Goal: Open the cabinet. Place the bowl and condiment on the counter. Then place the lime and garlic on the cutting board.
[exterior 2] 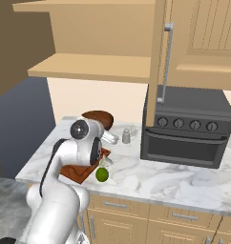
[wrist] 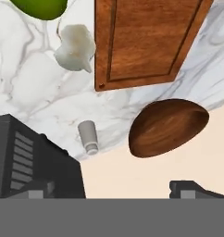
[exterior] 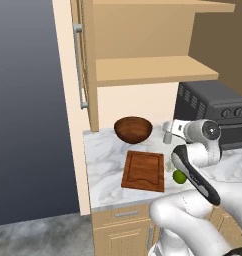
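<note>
Writing, brands, labels: nothing readable is being shown on any item.

Claw (wrist: 114, 190): the jaws are being held spread wide, nothing is being gripped or touched. It is being kept above the counter (wrist: 30, 92), looking down.

Bowl (wrist: 168, 126): being seen just ahead of the claw's tips, standing on the counter by the wall.

Shaker (wrist: 89, 136): being seen beside the bowl, toward the dark oven (wrist: 30, 157), upright on the counter.

Cutting board (wrist: 146, 41): lying flat closer to the claw than the bowl, nothing on it.

Garlic (wrist: 76, 47): resting on the marble just beside the board's long edge, closer to the claw than the shaker.

Lime (wrist: 40, 7): lying just past the garlic, off the board, close to the claw.

Cabinet (exterior: 78, 65): its door is being held open above the claw, and the shelves (exterior: 153, 70) are being shown.
</note>
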You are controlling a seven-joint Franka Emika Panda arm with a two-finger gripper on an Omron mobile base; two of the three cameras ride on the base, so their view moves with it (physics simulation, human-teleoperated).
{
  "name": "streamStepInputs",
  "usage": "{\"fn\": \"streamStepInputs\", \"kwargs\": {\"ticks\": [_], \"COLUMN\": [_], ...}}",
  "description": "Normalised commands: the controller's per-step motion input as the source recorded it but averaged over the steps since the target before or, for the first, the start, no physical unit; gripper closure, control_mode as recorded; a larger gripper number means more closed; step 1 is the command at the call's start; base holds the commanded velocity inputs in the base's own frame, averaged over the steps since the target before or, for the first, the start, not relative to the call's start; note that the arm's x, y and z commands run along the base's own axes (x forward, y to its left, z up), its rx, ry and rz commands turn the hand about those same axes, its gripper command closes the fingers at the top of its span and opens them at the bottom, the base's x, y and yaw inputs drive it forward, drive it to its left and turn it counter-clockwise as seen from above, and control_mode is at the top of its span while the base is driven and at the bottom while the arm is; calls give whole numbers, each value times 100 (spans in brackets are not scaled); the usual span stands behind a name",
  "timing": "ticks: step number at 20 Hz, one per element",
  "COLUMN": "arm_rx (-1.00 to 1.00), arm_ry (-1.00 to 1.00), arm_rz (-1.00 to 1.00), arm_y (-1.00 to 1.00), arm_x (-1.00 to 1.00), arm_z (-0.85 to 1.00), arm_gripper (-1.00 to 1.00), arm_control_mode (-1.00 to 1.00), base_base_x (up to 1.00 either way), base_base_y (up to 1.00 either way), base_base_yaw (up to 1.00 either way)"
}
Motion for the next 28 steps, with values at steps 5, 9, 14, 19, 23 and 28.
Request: {"fn": "streamStepInputs", "kwargs": {"ticks": [5, 9, 14, 19, 23, 28], "arm_rx": [9, 2, 1, 5, 12, 8], "arm_ry": [22, 37, 40, 27, 12, 5], "arm_rz": [0, 0, 0, 0, 2, 5], "arm_y": [1, 1, 0, 0, -7, 0], "arm_x": [-60, -16, 0, -2, -2, 0], "arm_z": [91, -21, -95, -94, -86, -63], "arm_gripper": [-100, -100, -100, -100, -100, -100], "arm_control_mode": [-100, -100, -100, -100, -100, -100], "base_base_x": [0, 0, 0, 0, 0, 0], "base_base_y": [0, 0, 0, 0, 0, 0], "base_base_yaw": [0, 0, 0, 0, 0, 0]}}
